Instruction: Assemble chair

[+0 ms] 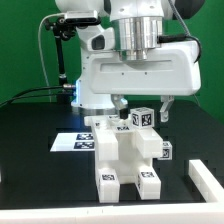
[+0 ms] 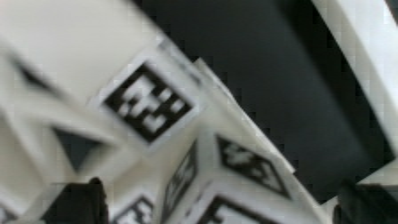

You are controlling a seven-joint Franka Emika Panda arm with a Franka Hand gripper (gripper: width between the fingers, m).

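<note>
The small chair of chunky matte-white plastic blocks (image 1: 125, 155), its faces carrying black-and-white square tags, stands near the middle of the black worktop (image 1: 40, 180), somewhat closer to the edge nearest the exterior camera than to the far edge. It is only partly built. Two thick uprights rest on tagged feet toward that near edge, and a higher tagged block rises behind them. The white robot arm (image 1: 140, 60) hangs straight above it, and its pincer (image 1: 143, 110) sits low over that highest block, with one dark finger on either side. The fingers are spread wide, a gap shows on each side of the block, and they have hold of nothing. In the blurred wrist view the chair (image 2: 151, 100) fills most of the picture with its tagged white faces. The dark fingertips (image 2: 80, 200) show only as smudges at the picture's edge, apart from each other, and a wedge of the black worktop (image 2: 267, 60) lies beyond the blocks. The flat white marker board (image 1: 78, 141) lies just beside the chair, on the side toward the far edge and the exterior view's left. A plain long white bar (image 1: 205, 180) lies toward the near corner on the exterior view's right, apart from the chair.
</note>
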